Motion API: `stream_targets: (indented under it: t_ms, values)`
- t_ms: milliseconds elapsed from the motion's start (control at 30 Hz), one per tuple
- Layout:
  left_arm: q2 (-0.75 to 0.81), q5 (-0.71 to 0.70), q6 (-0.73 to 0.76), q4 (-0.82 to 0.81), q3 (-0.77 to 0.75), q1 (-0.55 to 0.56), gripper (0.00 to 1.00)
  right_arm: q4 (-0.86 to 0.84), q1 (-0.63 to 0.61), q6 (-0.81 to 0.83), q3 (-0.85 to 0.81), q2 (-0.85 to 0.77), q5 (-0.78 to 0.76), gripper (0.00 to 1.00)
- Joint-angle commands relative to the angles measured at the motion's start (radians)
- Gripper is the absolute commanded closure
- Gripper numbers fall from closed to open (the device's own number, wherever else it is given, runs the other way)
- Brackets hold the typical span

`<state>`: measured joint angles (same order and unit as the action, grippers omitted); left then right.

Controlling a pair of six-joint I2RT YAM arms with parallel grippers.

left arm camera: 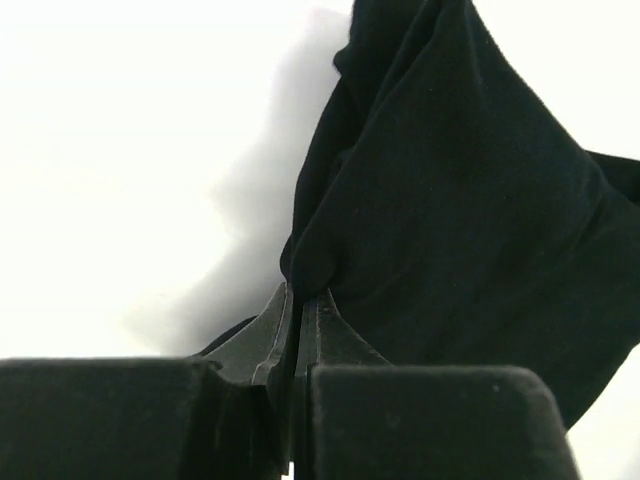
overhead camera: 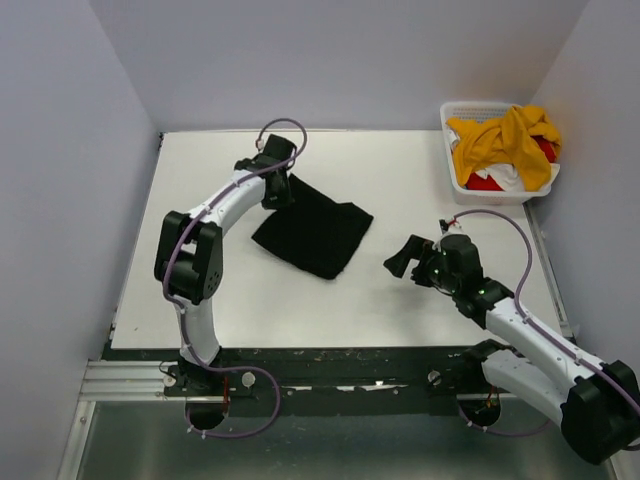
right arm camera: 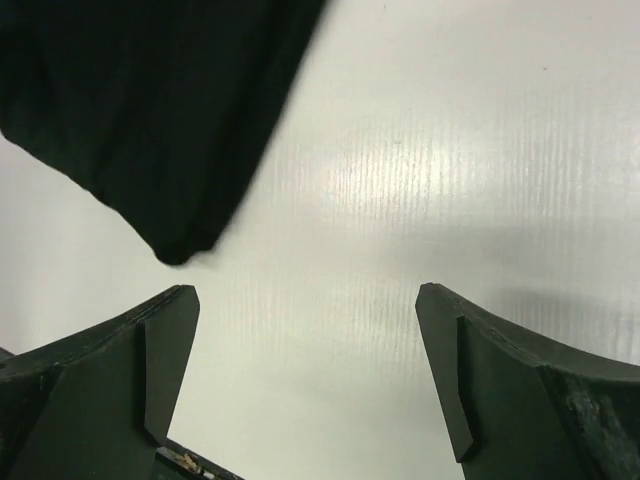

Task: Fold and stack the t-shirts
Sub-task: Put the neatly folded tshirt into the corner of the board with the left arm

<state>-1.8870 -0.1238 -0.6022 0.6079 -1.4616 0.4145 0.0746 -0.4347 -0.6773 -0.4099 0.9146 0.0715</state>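
Observation:
The black t-shirt [overhead camera: 318, 234] lies folded on the white table, in the middle. My left gripper [overhead camera: 279, 190] is shut on its far left corner; in the left wrist view the jaws [left arm camera: 298, 292] pinch a fold of the black cloth [left arm camera: 460, 230], which hangs from them just above the table. My right gripper [overhead camera: 405, 255] is open and empty, right of the shirt; in the right wrist view [right arm camera: 308, 300] a corner of the black shirt [right arm camera: 140, 110] lies ahead to the left. The mustard-yellow [overhead camera: 505, 140], red [overhead camera: 485, 183] and white [overhead camera: 507, 176] shirts are heaped in the basket.
The white slatted plastic basket [overhead camera: 449, 150] stands at the far right corner of the table [overhead camera: 400, 300]. Grey walls close in on three sides. The table's dark front rail [overhead camera: 330, 355] runs along the near edge by the arm bases.

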Motion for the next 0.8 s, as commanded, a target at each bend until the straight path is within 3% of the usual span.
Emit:
stream_targets:
  t_ms: [0, 133, 433, 767]
  values:
    - [-0.121, -0.178, 0.233, 0.236, -0.252, -0.110, 1.00, 0.102, 0.003, 0.059, -0.057, -0.038, -0.068, 0.00]
    - [-0.230, -0.200, 0.293, 0.309, -0.460, -0.210, 1.00, 0.115, 0.004, 0.074, -0.062, -0.045, -0.136, 0.00]
    - [-0.444, -0.054, 0.375, 0.416, -0.901, -0.472, 1.00, 0.169, 0.004, 0.099, -0.091, -0.022, -0.234, 0.00]
    - [-0.480, 0.035, 0.497, 0.230, -0.941, -0.608, 1.00, 0.098, 0.004, 0.080, -0.100, 0.090, -0.273, 0.00]
